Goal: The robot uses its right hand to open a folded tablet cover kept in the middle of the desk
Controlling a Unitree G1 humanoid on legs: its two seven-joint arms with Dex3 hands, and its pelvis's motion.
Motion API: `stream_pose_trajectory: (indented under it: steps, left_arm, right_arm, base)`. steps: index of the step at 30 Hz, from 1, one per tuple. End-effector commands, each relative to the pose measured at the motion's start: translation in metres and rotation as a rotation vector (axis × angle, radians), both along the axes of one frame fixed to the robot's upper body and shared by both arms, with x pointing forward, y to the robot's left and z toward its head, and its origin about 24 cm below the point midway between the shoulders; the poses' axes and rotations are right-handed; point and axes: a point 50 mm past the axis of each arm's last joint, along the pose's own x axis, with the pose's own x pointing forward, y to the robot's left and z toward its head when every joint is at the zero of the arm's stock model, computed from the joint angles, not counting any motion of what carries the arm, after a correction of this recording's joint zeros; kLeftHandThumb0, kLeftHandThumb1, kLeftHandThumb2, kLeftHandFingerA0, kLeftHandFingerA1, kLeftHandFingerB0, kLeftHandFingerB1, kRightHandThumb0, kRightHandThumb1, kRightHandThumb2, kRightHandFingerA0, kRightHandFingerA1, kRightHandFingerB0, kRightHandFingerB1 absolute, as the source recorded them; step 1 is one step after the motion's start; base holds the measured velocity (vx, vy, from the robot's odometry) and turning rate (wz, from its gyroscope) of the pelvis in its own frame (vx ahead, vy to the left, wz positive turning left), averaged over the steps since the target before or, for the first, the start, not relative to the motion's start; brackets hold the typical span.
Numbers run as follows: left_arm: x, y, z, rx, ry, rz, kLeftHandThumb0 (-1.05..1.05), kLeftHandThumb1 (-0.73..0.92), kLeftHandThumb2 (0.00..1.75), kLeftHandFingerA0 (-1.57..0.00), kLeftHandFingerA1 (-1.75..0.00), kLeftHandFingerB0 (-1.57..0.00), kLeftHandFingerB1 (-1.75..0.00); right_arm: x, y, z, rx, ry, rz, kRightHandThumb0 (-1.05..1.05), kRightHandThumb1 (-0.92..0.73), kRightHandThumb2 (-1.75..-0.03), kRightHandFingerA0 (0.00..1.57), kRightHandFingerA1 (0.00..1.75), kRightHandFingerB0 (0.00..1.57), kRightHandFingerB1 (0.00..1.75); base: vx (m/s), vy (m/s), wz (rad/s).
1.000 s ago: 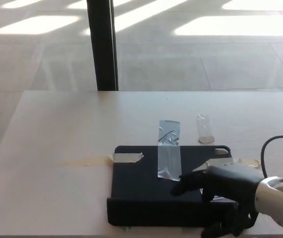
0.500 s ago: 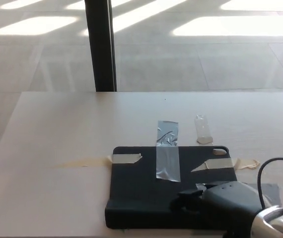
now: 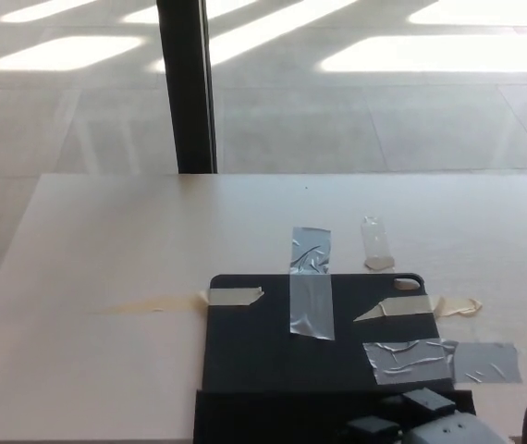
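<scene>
Right hand (image 3: 421,421) at taped tablet cover (image 3: 282,356) near edge

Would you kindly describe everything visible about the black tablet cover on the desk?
The tablet cover is a flat, matte black rectangle with rounded far corners, lying near the desk's front edge. A silvery tape strip crosses its far edge, beige tape pieces hold its far corners, and a crinkled silvery strip runs off its right side. Its near edge looks slightly raised where the right hand meets it at the picture's bottom; the grip itself is cut off.
</scene>
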Motion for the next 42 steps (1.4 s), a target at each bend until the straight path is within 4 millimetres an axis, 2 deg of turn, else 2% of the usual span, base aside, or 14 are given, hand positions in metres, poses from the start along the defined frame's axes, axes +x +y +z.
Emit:
stream_pose_trajectory:
  steps: [1, 4, 5, 6, 8, 14, 16, 18, 25, 29, 31, 33, 34, 42]
  left_arm:
    - [0.001, 0.007, 0.009, 0.015, -0.021, 0.029, -0.60, 0.32, 0.84, -0.63, -0.82, -0.60, -0.75]
    - [0.000, 0.007, 0.008, 0.013, -0.009, 0.031, -0.59, 0.33, 0.84, -0.63, -0.82, -0.59, -0.75]
    - [-0.001, 0.007, 0.008, 0.012, -0.008, 0.032, -0.57, 0.32, 0.84, -0.65, -0.83, -0.62, -0.76]
    - [-0.001, 0.007, 0.007, 0.010, -0.015, 0.035, -0.57, 0.31, 0.84, -0.64, -0.83, -0.62, -0.77]
    - [-0.002, 0.007, 0.007, 0.008, -0.024, 0.035, -0.59, 0.31, 0.84, -0.64, -0.84, -0.63, -0.77]
    - [-0.003, 0.007, 0.007, 0.004, -0.024, 0.036, -0.56, 0.32, 0.84, -0.66, -0.85, -0.62, -0.76]
    - [-0.002, 0.006, 0.006, 0.001, -0.022, 0.037, -0.51, 0.47, 0.62, -0.64, -0.87, -0.66, -0.75]
    - [-0.002, 0.006, 0.006, 0.008, -0.010, 0.033, -0.58, 0.33, 0.85, -0.67, -0.84, -0.61, -0.75]
    - [-0.004, 0.006, 0.005, 0.000, -0.019, 0.046, -0.52, 0.45, 0.62, -0.66, -0.88, -0.67, -0.77]
    - [-0.005, 0.005, 0.003, -0.007, -0.020, 0.055, -0.58, 0.31, 0.84, -0.70, -0.87, -0.64, -0.78]
    - [-0.006, 0.005, 0.003, -0.003, -0.004, 0.043, -0.57, 0.32, 0.84, -0.70, -0.86, -0.59, -0.75]
    - [-0.008, 0.005, 0.002, -0.008, -0.014, 0.065, -0.50, 0.45, 0.62, -0.68, -0.89, -0.65, -0.76]
    - [-0.009, 0.006, 0.002, -0.006, -0.009, 0.062, -0.50, 0.46, 0.62, -0.69, -0.89, -0.65, -0.75]
    - [-0.008, 0.005, 0.002, -0.007, -0.009, 0.060, -0.49, 0.47, 0.61, -0.70, -0.90, -0.65, -0.75]
  right_arm:
    - [-0.023, -0.006, -0.026, -0.058, 0.157, 0.002, -0.68, -0.70, -0.61, 0.35, 0.43, 0.31, 0.33]
    - [-0.027, -0.007, -0.029, -0.046, 0.178, -0.016, -0.66, -0.56, -0.97, 0.36, 0.58, 0.17, 0.44]
    - [-0.029, -0.008, -0.031, -0.032, 0.184, -0.029, -0.72, -0.69, -0.66, 0.36, 0.43, 0.28, 0.33]
    - [-0.031, -0.008, -0.032, -0.019, 0.200, -0.045, -0.63, -0.55, -0.97, 0.35, 0.57, 0.16, 0.45]
    - [-0.032, -0.008, -0.033, 0.009, 0.212, -0.057, -0.70, -0.69, -0.65, 0.37, 0.43, 0.29, 0.33]
    - [-0.040, -0.010, -0.037, 0.099, 0.254, -0.123, -0.66, -0.74, -0.63, 0.43, 0.43, 0.31, 0.32]
    - [-0.041, -0.014, -0.039, 0.130, 0.284, -0.170, -0.69, -0.60, -0.95, 0.45, 0.60, 0.24, 0.46]
    - [-0.043, -0.017, -0.036, 0.176, 0.300, -0.201, -0.69, -0.77, -0.63, 0.52, 0.54, 0.32, 0.32]
    - [-0.029, -0.015, 0.001, 0.274, 0.236, -0.171, -0.68, -0.77, -0.63, 0.42, 0.43, 0.31, 0.32]
    - [-0.012, -0.010, 0.027, 0.314, 0.131, -0.123, -0.72, -0.61, -0.97, 0.63, 0.83, 0.28, 0.48]
    - [-0.006, -0.006, 0.041, 0.339, 0.095, -0.086, -0.66, -0.74, -0.62, 0.47, 0.44, 0.35, 0.34]
    - [0.000, -0.002, 0.056, 0.366, 0.050, -0.046, -0.67, -0.59, -0.95, 0.48, 0.60, 0.27, 0.48]
    - [0.003, -0.001, 0.063, 0.370, 0.037, -0.036, -0.69, -0.75, -0.62, 0.51, 0.46, 0.35, 0.33]
    - [0.038, -0.004, 0.074, 0.368, -0.079, -0.066, -0.67, -0.71, -0.61, 0.50, 0.48, 0.39, 0.35]
  base:
    - [0.00, 0.000, 0.00]
    - [0.00, 0.000, 0.00]
    - [0.00, 0.000, 0.00]
    - [0.00, 0.000, 0.00]
    - [0.00, 0.000, 0.00]
    - [0.00, 0.000, 0.00]
    - [0.00, 0.000, 0.00]
    - [0.00, 0.000, 0.00]
    - [0.00, 0.000, 0.00]
    - [0.00, 0.000, 0.00]
    - [0.00, 0.000, 0.00]
    - [0.00, 0.000, 0.00]
    - [0.00, 0.000, 0.00]
    - [0.00, 0.000, 0.00]
